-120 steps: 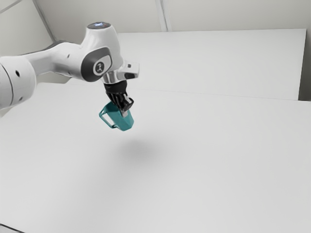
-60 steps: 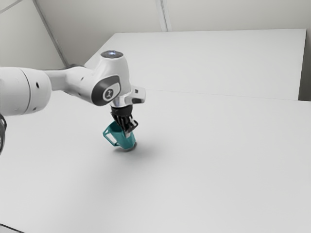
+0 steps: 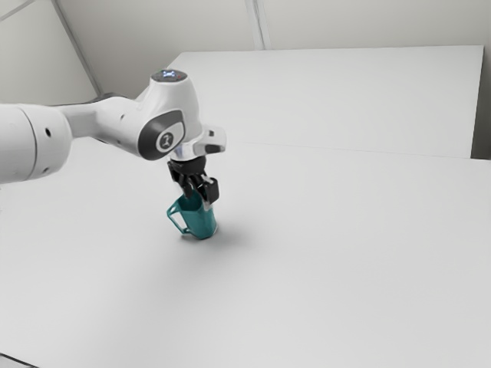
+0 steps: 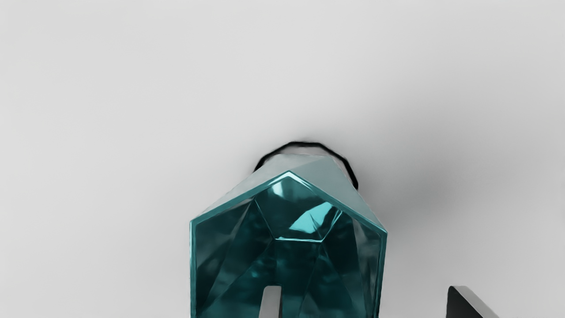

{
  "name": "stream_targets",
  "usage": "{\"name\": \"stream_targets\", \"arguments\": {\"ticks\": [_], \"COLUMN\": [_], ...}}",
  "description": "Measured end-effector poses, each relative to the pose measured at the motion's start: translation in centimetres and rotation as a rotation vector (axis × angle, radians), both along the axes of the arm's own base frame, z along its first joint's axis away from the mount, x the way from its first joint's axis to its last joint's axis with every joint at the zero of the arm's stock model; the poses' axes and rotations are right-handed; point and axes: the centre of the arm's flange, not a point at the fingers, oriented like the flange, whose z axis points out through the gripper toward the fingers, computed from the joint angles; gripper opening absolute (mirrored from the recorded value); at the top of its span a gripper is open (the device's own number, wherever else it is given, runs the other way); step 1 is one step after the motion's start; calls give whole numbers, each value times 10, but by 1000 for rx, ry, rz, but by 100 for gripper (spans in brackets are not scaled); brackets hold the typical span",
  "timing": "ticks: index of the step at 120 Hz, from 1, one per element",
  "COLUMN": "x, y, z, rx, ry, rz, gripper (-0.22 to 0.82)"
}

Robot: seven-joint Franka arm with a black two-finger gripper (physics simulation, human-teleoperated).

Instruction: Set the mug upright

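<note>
Mug (image 4: pixel 293 260): cut off by our wrist view's edge
Arm (image 3: pixel 115 126): back end cut off, exterior view's left

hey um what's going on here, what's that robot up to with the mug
A Franka arm is working on setting a teal faceted mug upright. The mug is on the white table, bottom down and looking upright or close to it. The tool is open around one wall of the mug: one finger is at the mouth, the other outside, neither gripping it.
</note>
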Motion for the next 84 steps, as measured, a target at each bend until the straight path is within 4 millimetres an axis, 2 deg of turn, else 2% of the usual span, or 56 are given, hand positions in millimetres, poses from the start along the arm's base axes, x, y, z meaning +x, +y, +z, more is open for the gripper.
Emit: {"name": "stream_targets", "arguments": {"ticks": [9, 24, 40, 51, 63, 84], "x": [0, 18, 37, 35, 27, 18], "y": [0, 3, 33, 36, 33, 32], "z": [30, 82, 134, 161, 179, 184], "rx": [-20, -77, -129, -143, -145, -142], "ry": [-26, -57, -76, -76, -60, -22], "rz": [22, 72, 146, 152, 144, 137], "gripper": [46, 52, 56, 58, 59, 60]}}
